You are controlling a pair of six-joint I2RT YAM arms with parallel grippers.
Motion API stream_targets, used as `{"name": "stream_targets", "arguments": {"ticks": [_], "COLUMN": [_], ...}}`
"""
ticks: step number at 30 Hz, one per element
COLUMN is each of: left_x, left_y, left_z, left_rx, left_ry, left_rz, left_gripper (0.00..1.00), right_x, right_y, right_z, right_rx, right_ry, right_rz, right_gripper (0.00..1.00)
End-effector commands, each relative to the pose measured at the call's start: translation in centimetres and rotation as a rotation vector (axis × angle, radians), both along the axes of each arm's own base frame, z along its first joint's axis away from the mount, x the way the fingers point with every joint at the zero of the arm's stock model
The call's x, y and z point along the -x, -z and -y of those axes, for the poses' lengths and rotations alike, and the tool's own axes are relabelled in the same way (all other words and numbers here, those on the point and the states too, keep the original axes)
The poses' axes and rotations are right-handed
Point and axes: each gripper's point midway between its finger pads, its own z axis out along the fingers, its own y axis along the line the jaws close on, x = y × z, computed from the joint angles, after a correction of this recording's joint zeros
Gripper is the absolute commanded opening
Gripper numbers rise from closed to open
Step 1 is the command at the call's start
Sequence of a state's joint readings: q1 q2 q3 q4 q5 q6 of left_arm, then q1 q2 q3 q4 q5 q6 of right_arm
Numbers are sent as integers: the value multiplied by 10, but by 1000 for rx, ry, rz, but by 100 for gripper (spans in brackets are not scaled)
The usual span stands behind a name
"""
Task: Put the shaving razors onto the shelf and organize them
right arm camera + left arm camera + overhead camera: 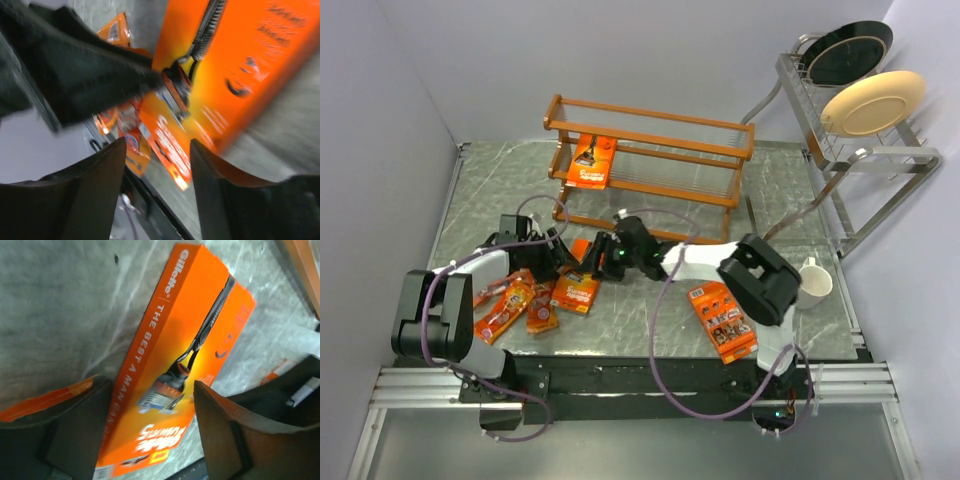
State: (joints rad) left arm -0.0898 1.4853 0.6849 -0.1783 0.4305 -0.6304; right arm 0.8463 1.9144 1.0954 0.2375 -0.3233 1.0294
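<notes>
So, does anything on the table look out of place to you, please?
Yes: the small razor packs lie in a skewed, overlapping heap at the near left, and one large pack lies alone at the near right, far from the shelf, which holds only one razor card.

The shelf [650,136] is standing at the back of the bench [790,200], with the first razor card [592,162] leaning on its middle tier near the left end. In front of the shelf the second razor card [576,290] is lying flat. The left pincer [558,262] is straddling it from the left and the right pincer [595,262] is reaching in from the right. The blister packs [510,305] are lying just left of it. The third razor card [722,321] is lying front right, with the mug [814,283] standing to its right. The plate rack [885,157] is standing back right, carrying two plates [873,102].
</notes>
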Motion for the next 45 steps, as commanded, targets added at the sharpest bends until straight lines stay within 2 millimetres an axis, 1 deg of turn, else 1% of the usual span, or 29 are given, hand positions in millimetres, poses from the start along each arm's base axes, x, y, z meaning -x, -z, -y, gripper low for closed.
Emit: {"name": "stream_targets", "arguments": {"ticks": [1,3,5,7,9,11,13,14,15,16,17,18,19,20,22,24,26,27,29,30,33,35,36,37,38,41,43,44,45], "left_x": [21,23,27,31,35,40,45,45,45,43,42,42,41,39,39,36,38,36,44,44,45,44,45,45,44,45,51,54,55], "left_y": [6,4,7,9,11,15,20,21,21,20,19,18,17,15,11,3,-3,-12,-19,-27,-40,-34,-33,-32,-31,-21,-16,-15,-12], "left_z": [10,11,9,11,13,15,15,16,18,18,19,19,20,21,23,25,26,27,31,32,35,30,30,27,24,21,25,27,27], "left_rx": [57,69,60,74,88,90,83,86,97,99,102,104,106,114,126,138,138,144,175,182,202,180,185,163,152,143,172,189,193], "left_ry": [26,18,10,21,16,26,23,23,27,26,27,29,30,34,48,67,88,102,138,150,177,115,109,98,82,35,31,25,17], "left_rz": [-23,-15,-25,-24,-41,-57,-76,-75,-76,-70,-67,-64,-59,-46,-29,20,51,93,120,156,228,192,185,167,156,91,48,27,8], "left_gripper": [70,70,71,70,65,61,56,52,40,35,29,28,28,24,17,9,1,1,1,1,1,1,9,23,46,62,65,70,71], "right_x": [4,12,12,14,13,9,-9,-12,-17,-21,-24,-20,-20,-16,-12,-3,-3,0,-1,3,8,16,17,17,16,12,16,20,25], "right_y": [44,64,70,75,78,71,42,33,24,7,3,8,5,14,21,32,33,32,29,33,28,22,23,25,30,51,70,73,85], "right_z": [10,28,41,44,50,59,61,67,71,75,81,88,94,103,108,105,99,92,84,82,70,63,62,63,65,73,78,76,77], "right_rx": [113,165,192,203,242,280,281,308,310,294,313,330,336,358,365,332,290,257,216,201,98,21,18,25,58,175,226,214,224], "right_ry": [133,186,221,219,215,203,202,172,174,184,185,179,180,169,156,120,113,84,62,44,20,2,0,2,15,50,67,64,63], "right_rz": [-185,-267,-300,-308,-303,-255,-125,-61,-15,32,68,74,91,101,111,91,103,100,118,99,84,59,56,55,47,8,-47,-91,-132], "right_gripper": [55,53,53,53,52,52,53,54,56,57,58,58,59,59,59,61,63,64,67,68,73,75,76,76,76,71,68,61,56]}}
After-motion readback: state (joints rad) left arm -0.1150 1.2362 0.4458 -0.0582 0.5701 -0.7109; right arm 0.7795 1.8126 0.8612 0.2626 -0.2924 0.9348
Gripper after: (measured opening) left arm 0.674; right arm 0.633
